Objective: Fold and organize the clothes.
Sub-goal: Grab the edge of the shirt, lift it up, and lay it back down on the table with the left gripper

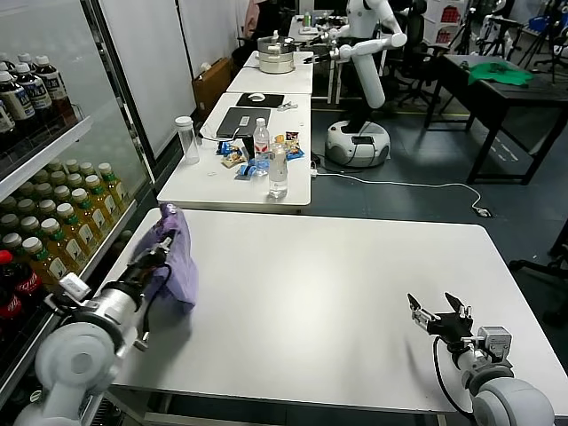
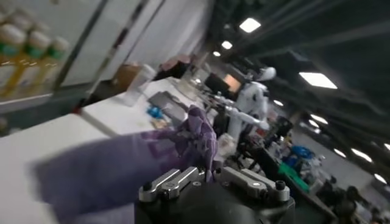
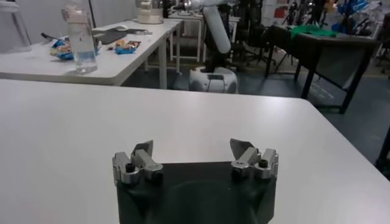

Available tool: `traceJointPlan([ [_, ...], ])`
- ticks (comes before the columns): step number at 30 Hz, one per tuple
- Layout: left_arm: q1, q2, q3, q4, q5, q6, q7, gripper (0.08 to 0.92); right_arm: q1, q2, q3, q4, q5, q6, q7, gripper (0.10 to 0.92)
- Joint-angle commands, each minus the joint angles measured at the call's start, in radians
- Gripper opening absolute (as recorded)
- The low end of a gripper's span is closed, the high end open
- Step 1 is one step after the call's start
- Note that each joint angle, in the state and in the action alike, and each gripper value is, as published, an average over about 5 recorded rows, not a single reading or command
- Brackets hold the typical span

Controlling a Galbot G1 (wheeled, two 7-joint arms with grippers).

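The lavender-purple T-shirt [image 1: 180,264] is bunched into a lifted heap at the left side of the white table [image 1: 337,284]. My left gripper [image 1: 160,252] is shut on a fold of it, and the fabric hangs down round the fingers. In the left wrist view the shirt [image 2: 116,173] stretches out ahead of the left gripper [image 2: 208,175], with cloth pinched between the closed jaws. My right gripper [image 1: 437,311] rests low over the table's front right, open and holding nothing. In its own wrist view the right gripper [image 3: 192,148] shows only bare table between the spread fingers.
A drinks shelf [image 1: 49,204] runs along the left edge of the table. Behind stands a second white table [image 1: 213,182] with bottles [image 1: 278,169], a tall clear cup and snacks. Farther back are another robot [image 1: 359,53] and a dark table with a green cloth [image 1: 500,73].
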Motion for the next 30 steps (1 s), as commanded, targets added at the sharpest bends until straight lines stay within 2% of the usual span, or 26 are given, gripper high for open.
traceJointPlan([
  [1, -0.085, -0.090, 0.565, 0.126, 0.742, 0.024, 0.092, 0.113, -0.002, 0.000, 0.008, 0.007, -0.007, 0.003, -0.001, 0.823],
  [7, -0.139, -0.214, 0.719, 0.199, 0.909, 0.055, 0.060, 0.113, -0.005, -0.030, 0.022, 0.027, -0.007, 0.006, -0.004, 0.823],
  [11, -0.148, -0.245, 0.750, 0.197, 0.945, 0.097, 0.036, 0.115, -0.010, -0.051, 0.038, 0.039, -0.001, 0.007, -0.007, 0.823],
  [15, -0.123, -0.252, 0.747, 0.154, 0.948, 0.086, 0.037, 0.131, -0.013, -0.059, 0.043, 0.047, 0.005, 0.008, -0.010, 0.823],
  [22, 0.023, -0.233, 0.688, -0.016, 0.901, 0.034, 0.045, 0.314, 0.006, -0.047, -0.005, 0.067, -0.003, 0.009, -0.005, 0.823],
  [27, 0.206, -0.222, 0.567, -0.142, 0.894, 0.024, 0.061, 0.452, 0.041, -0.015, -0.087, 0.079, -0.024, 0.020, 0.014, 0.823],
  [30, 0.298, -0.211, 0.482, -0.168, 0.921, 0.012, 0.058, 0.539, 0.065, 0.025, -0.183, 0.069, -0.043, 0.029, 0.038, 0.823],
])
